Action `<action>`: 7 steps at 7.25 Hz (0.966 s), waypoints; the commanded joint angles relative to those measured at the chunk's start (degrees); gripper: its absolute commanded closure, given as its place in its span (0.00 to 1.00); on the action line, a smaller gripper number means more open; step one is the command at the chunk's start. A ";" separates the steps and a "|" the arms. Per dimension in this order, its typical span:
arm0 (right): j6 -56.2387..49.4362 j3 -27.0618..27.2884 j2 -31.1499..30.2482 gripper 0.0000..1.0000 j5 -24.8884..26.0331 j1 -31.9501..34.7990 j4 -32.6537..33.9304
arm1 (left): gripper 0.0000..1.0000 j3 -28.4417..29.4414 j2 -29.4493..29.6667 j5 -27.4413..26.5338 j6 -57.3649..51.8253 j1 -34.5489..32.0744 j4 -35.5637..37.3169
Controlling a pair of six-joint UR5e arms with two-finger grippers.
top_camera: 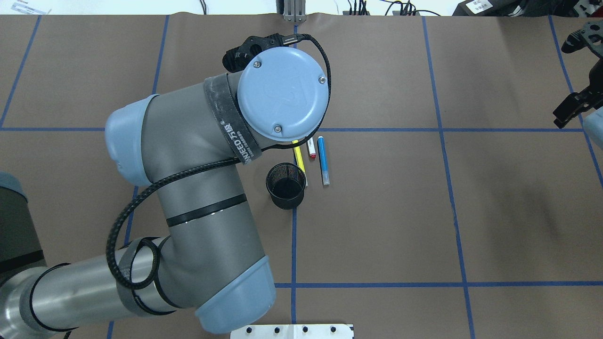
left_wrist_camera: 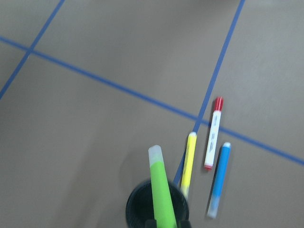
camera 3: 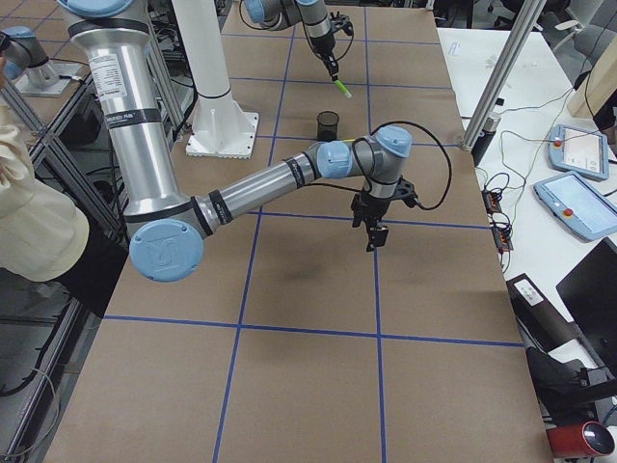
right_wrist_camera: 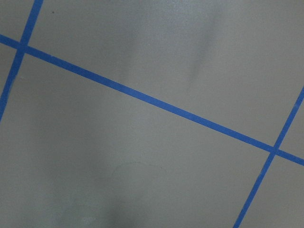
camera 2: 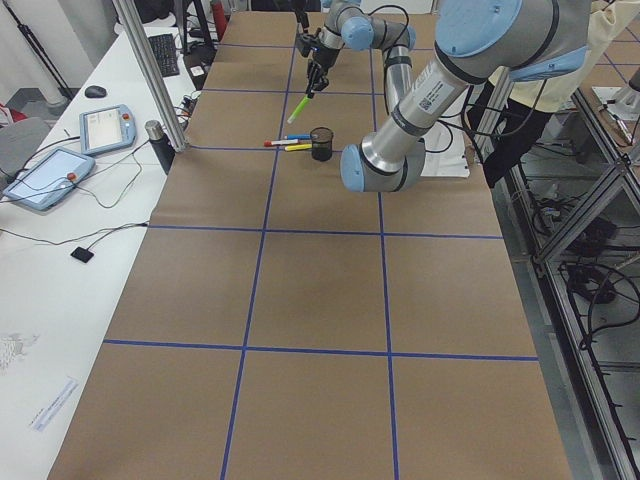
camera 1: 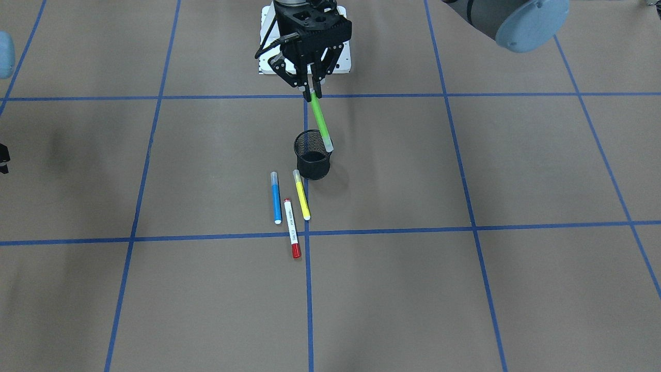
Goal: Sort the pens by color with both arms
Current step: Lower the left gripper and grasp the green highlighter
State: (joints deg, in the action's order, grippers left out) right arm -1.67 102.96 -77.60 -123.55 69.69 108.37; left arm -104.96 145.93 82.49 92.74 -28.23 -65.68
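Observation:
My left gripper [camera 1: 312,93] is shut on the top end of a green pen [camera 1: 320,121], which hangs tilted with its lower end over the rim of a black mesh cup [camera 1: 312,155]. In the left wrist view the green pen [left_wrist_camera: 161,194] points over the cup's mouth [left_wrist_camera: 137,209]. A blue pen [camera 1: 276,198], a red-capped white pen [camera 1: 292,229] and a yellow pen [camera 1: 301,195] lie side by side on the table beside the cup. My right gripper [top_camera: 560,121] hovers far off over the table, away from the pens. It is open.
The left arm's elbow and wrist [top_camera: 282,94] hang over the pens in the overhead view and hide part of them. The white pedestal base [camera 1: 268,31] stands behind the cup. Blue tape lines grid the brown table. The right wrist view shows only bare table.

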 commanded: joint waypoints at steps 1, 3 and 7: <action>0.00 -0.04 -0.18 0.01 0.07 0.00 0.00 | 1.00 7.01 -1.96 -8.71 -0.20 -0.60 -9.52; -0.09 -0.13 -0.27 0.01 -0.02 0.00 0.00 | 1.00 12.91 -3.19 -12.60 0.33 -0.33 -15.32; -0.09 -0.13 -0.36 0.01 -0.02 0.00 0.00 | 1.00 20.94 -4.69 -18.06 3.31 3.44 -23.09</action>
State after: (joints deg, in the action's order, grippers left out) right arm -1.72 102.83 -77.93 -123.57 69.70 108.37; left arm -85.21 141.44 65.34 95.00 -26.00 -87.96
